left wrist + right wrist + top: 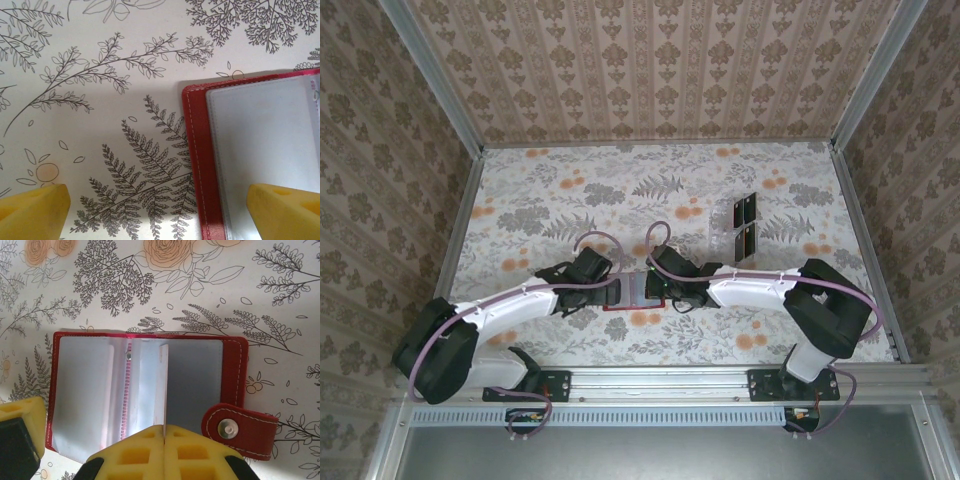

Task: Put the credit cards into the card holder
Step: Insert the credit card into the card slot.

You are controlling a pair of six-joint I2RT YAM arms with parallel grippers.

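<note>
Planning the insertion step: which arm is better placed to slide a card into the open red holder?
The right arm: its jaws are shut on what looks like a thin pale card, edge-on, over the open card holder. The left arm has open, empty jaws at the holder's edge.

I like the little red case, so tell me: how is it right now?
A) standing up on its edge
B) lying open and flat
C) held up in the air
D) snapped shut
B: the card holder lies spread open on the table, its clear pockets showing and its snap tab undone.
</note>
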